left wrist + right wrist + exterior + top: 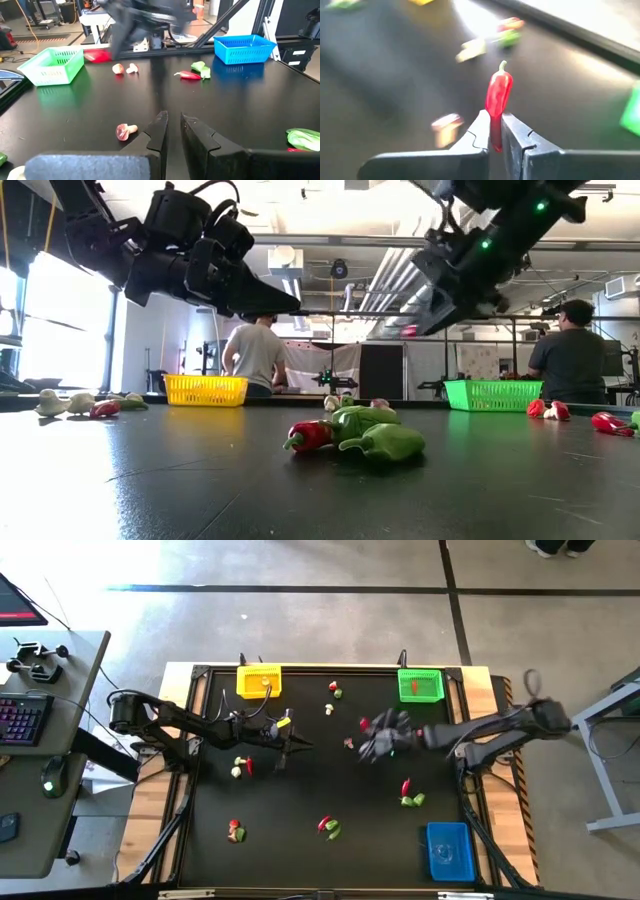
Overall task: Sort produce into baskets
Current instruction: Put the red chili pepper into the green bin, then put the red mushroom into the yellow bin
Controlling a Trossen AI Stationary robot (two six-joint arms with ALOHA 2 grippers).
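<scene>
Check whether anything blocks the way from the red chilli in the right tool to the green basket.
Nothing visible does. The right tool holds the red chilli above the mat, and the bare stretch up to the green basket has no produce or arm across it in the high view.

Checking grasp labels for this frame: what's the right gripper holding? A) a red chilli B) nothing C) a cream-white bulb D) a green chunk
A: in the right wrist view the right gripper is shut on a red chilli, whose stem end sticks out beyond the fingertips, above the black table.
</scene>
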